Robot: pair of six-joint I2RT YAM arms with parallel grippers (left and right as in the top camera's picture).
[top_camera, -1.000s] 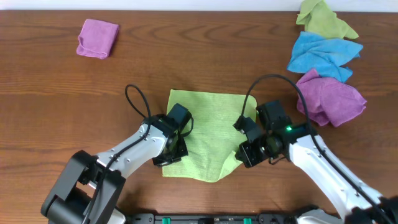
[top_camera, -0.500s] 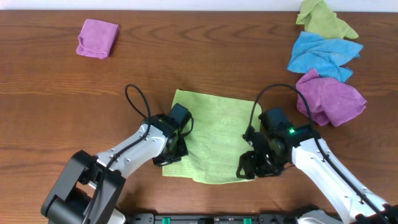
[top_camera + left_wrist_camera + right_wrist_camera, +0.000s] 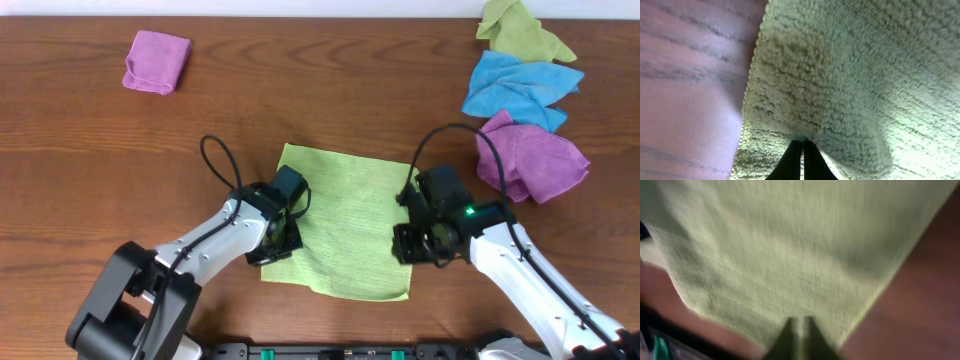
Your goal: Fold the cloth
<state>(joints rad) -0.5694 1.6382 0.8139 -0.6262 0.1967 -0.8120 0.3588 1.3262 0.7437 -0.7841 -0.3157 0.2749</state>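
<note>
Since a second ago the right pincer (image 3: 408,243) has swung outward and drawn the near right corner of the green cloth (image 3: 345,220) with it; the flap that was lying folded over is now lying flat, and the cloth is spreading as a near square on the wooden worktop (image 3: 120,160), its near right corner reaching toward the front edge; the left pincer (image 3: 272,250) has not shifted and is sitting at the cloth's left edge. In the left wrist view the left pincer's fingertips (image 3: 801,150) are pressing together on a ridge of the green cloth (image 3: 850,75), so it is gripping the fabric; in the right wrist view, which is blurring, the right pincer (image 3: 799,325) is showing two fingers close together over the cloth (image 3: 790,245), but I cannot tell whether they are pinching it. Well apart from the cloth, a folded purple cloth (image 3: 157,61) is lying at the far left; at the far right a crumpled green cloth (image 3: 520,30), a blue cloth (image 3: 520,85) and a purple cloth (image 3: 530,160) are lying in a row, each touching the next.
</note>
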